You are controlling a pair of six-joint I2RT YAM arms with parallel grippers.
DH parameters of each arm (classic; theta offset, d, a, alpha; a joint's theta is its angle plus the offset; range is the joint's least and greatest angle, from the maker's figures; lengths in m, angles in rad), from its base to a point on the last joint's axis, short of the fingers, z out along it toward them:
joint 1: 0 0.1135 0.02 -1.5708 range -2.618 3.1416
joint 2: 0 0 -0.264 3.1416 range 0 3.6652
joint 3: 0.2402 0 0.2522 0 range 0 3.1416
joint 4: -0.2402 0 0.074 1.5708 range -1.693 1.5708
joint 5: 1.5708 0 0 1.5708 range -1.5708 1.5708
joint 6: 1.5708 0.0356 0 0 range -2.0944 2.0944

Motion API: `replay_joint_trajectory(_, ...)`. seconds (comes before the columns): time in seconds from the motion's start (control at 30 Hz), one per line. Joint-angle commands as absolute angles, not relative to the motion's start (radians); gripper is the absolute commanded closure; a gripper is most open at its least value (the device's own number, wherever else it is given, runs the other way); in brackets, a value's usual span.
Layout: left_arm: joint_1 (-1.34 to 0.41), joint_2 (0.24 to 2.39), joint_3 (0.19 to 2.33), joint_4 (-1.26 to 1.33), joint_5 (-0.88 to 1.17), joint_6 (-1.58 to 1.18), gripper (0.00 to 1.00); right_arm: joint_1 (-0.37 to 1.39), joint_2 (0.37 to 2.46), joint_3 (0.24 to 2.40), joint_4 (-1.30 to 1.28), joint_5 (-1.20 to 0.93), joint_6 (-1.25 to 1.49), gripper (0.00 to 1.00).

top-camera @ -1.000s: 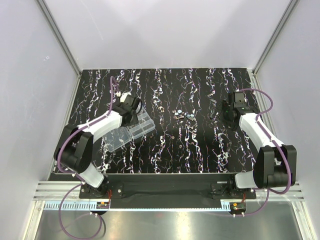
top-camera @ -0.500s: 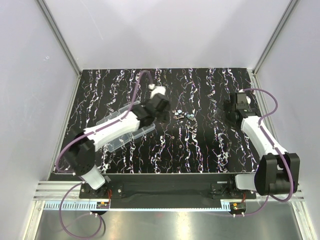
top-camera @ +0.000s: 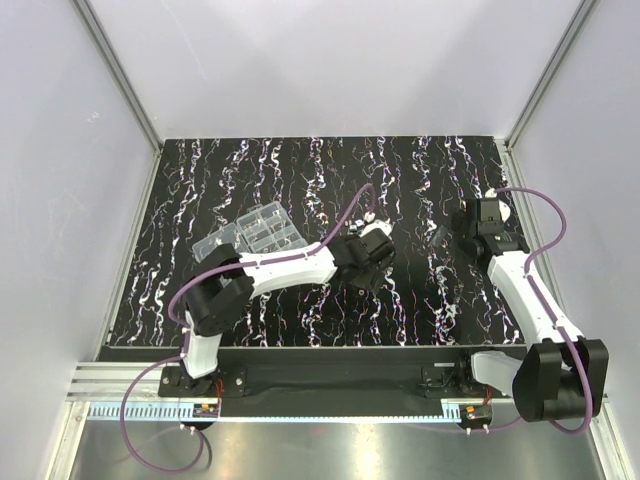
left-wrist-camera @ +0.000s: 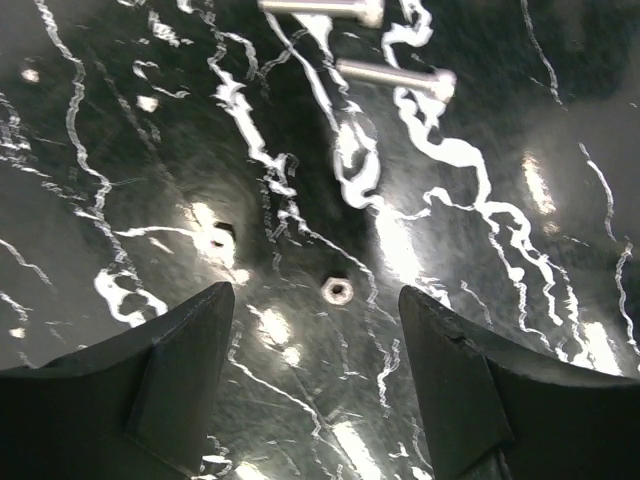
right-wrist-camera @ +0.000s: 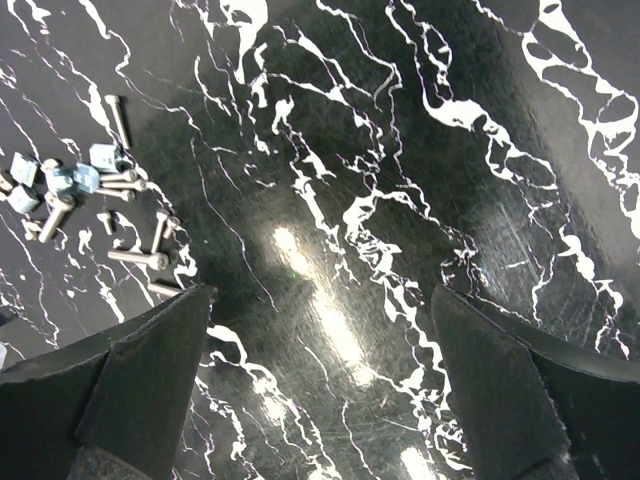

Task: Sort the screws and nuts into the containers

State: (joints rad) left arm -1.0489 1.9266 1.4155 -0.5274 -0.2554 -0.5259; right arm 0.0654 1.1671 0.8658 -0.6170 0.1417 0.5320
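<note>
The left wrist view shows two screws (left-wrist-camera: 395, 78) (left-wrist-camera: 322, 8), two silvery nuts (left-wrist-camera: 337, 291).

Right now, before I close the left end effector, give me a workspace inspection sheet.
Surface: black tabletop, white streaks; no spill seen.
Job's things: clear organiser box, lid open beside it; two silvery nuts and two screws loose below the left wrist; more screws scattered in the right wrist view.
Clutter: small bluish blocks among those screws, kind unclear.
End effectors: left end effector open, nut seen between its fingertips, nothing held; right end effector open over bare tabletop.
Cables: purple cables along both arms; no snag seen.
Surroundings: pale walls, metal frame posts; nothing else seen.
</note>
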Motion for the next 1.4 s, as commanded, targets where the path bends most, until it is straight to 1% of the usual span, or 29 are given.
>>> replay_joint_trajectory(0.0, -1.072, 1.942, 1.473, -0.535, -0.247, -0.555, 0.28, 0.067, 1.134, 0.848, -0.609, 0.157, 0.535, 0.0)
replay_joint_trajectory(0.4, -1.091, 2.034, 1.492, -0.544, -0.281, -0.584, 0.37, 0.068, 1.106, 0.845, -0.603, 0.14, 0.529, 0.0)
replay_joint_trajectory(0.57, -1.091, 2.045, 1.482, -0.563, -0.284, -0.609, 0.45, 0.069, 1.086, 0.838, -0.609, 0.147, 0.535, 0.0)
replay_joint_trajectory(0.6, -1.091, 2.043, 1.477, -0.558, -0.278, -0.611, 0.49, 0.068, 1.086, 0.835, -0.607, 0.149, 0.535, 0.0)
replay_joint_trajectory(0.7, -1.091, 2.039, 1.459, -0.558, -0.27, -0.617, 0.53, 0.069, 1.091, 0.836, -0.609, 0.15, 0.535, 0.0)
replay_joint_trajectory(0.73, -1.091, 2.039, 1.456, -0.56, -0.268, -0.618, 0.58, 0.069, 1.092, 0.836, -0.611, 0.15, 0.537, 0.0)
replay_joint_trajectory(0.93, -1.091, 2.036, 1.439, -0.563, -0.271, -0.627, 0.67, 0.069, 1.097, 0.833, -0.611, 0.152, 0.537, 0.0)
replay_joint_trajectory(1.07, -1.091, 2.026, 1.431, -0.565, -0.287, -0.632, 0.78, 0.067, 1.092, 0.834, -0.617, 0.153, 0.538, 0.0)
replay_joint_trajectory(1.2, -1.092, 2.002, 1.417, -0.561, -0.311, -0.629, 0.84, 0.068, 1.092, 0.833, -0.617, 0.153, 0.541, 0.0)
replay_joint_trajectory(1.37, -1.094, 1.977, 1.422, -0.568, -0.325, -0.618, 0.84, 0.069, 1.098, 0.833, -0.611, 0.15, 0.541, 0.0)
